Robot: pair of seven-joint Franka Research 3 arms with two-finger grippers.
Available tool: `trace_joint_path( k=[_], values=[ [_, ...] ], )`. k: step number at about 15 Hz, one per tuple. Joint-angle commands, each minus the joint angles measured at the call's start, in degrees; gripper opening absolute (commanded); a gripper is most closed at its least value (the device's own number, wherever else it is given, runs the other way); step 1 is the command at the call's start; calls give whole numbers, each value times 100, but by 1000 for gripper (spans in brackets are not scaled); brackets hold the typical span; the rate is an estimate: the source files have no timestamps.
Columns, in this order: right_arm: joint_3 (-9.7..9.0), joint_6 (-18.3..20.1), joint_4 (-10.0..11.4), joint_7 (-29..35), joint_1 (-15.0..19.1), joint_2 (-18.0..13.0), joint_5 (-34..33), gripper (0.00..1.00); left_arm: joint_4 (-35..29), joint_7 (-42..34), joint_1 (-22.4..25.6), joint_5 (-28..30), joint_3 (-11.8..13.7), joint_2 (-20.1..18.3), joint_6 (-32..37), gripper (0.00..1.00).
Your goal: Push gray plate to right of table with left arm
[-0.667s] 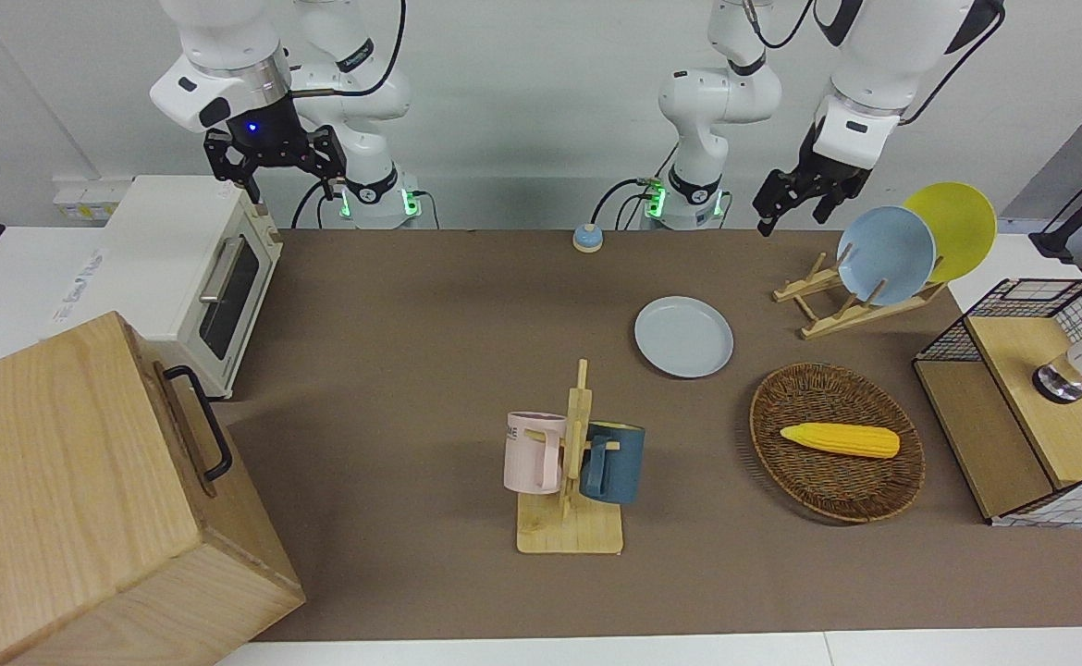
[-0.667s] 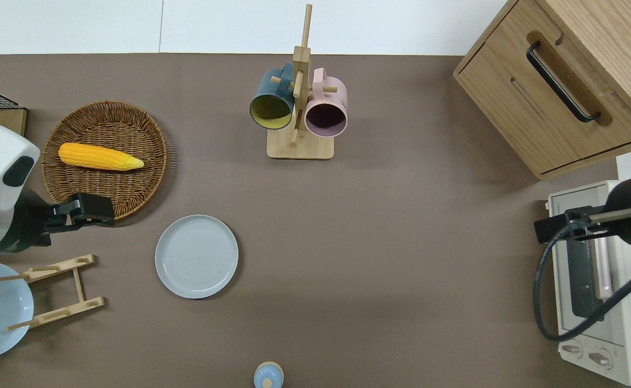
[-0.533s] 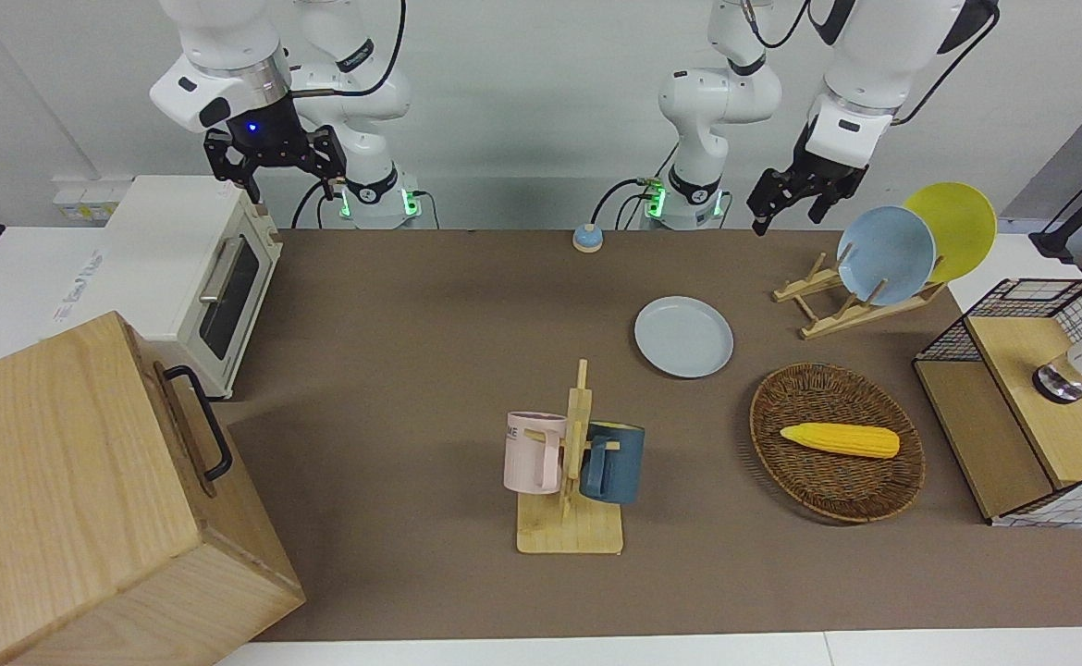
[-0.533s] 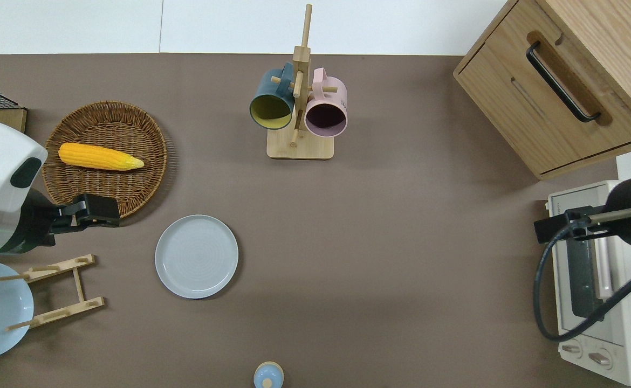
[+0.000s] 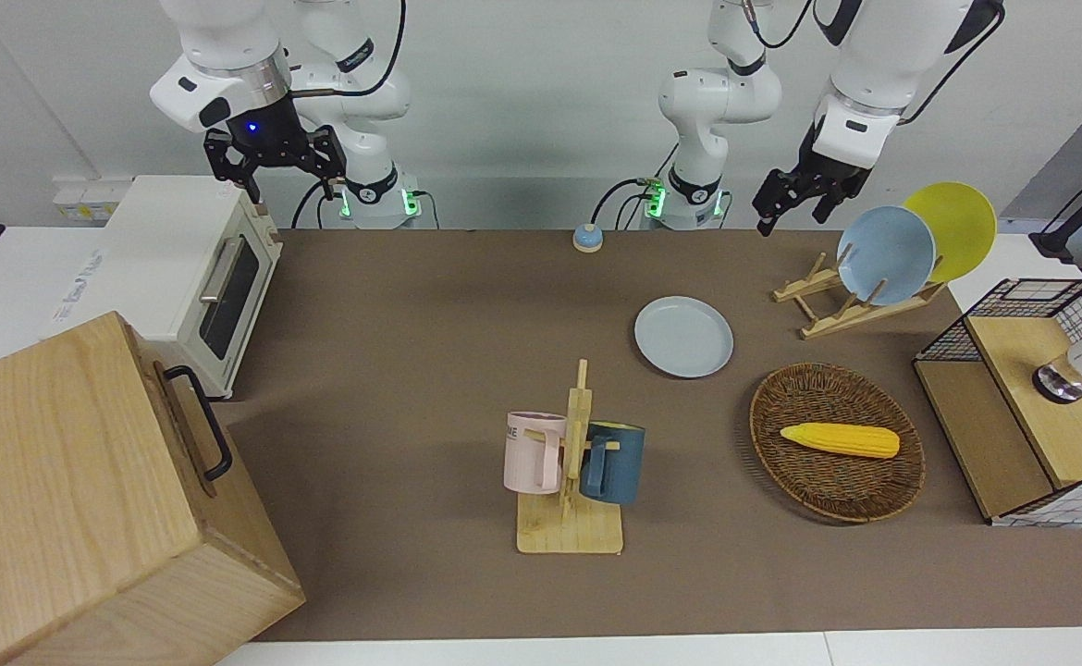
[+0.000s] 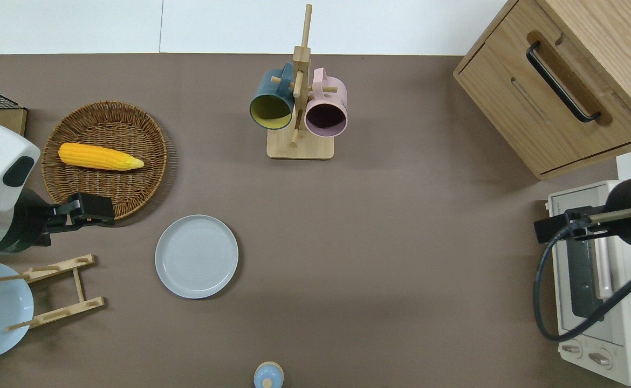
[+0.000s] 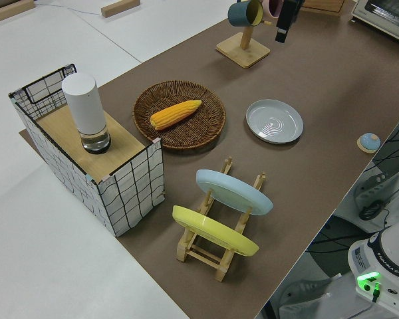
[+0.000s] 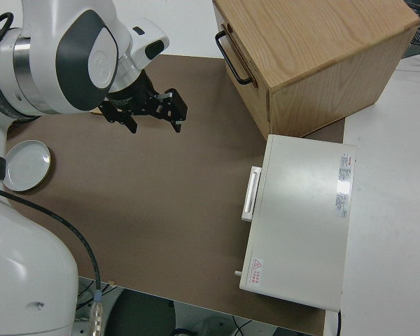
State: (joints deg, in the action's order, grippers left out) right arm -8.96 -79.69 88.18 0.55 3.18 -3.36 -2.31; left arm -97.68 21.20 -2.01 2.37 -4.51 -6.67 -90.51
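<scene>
The gray plate [image 5: 683,337] lies flat on the brown table [image 5: 411,305], between the mug stand and the robots. It also shows in the overhead view [image 6: 196,256], the left side view [image 7: 274,121] and the right side view [image 8: 26,165]. My left gripper [image 5: 789,215] is open and empty, up in the air. In the overhead view, the left gripper [image 6: 100,211] is over the basket's rim nearest the robots, apart from the plate, toward the left arm's end. My right gripper [image 5: 289,190] is parked and open.
A wicker basket [image 6: 105,183] holds a corn cob [image 6: 100,156]. A wooden rack [image 5: 837,305] holds a sky-blue plate [image 5: 885,254] and a yellow plate [image 5: 962,217]. A mug stand [image 6: 299,108], a wooden cabinet [image 5: 69,499], a toaster oven [image 5: 190,268], a wire crate [image 5: 1022,398] and a small blue knob [image 5: 587,239] stand around.
My left gripper shifted slightly toward the plate, then came back to about where it was. The gray plate has not moved. The right arm is still.
</scene>
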Motion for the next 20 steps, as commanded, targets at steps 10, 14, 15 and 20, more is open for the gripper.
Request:
trace_joint_path(
  k=[10,14,15,20],
  values=[
    [0,24,24,-46,7,-59,11,996,-49,-54,-10,-44,46,-107,60,995],
    [0,24,24,-46,7,-59,12,996,-338,-301,-10,-44,73,-124,8,995],
    [0,24,24,-46,7,-59,12,996,-479,-318,-2,-53,82,-124,-19,995],
    [0,32,24,-46,7,-59,12,996,-1383,-635,16,-114,187,-98,-650,995]
  ],
)
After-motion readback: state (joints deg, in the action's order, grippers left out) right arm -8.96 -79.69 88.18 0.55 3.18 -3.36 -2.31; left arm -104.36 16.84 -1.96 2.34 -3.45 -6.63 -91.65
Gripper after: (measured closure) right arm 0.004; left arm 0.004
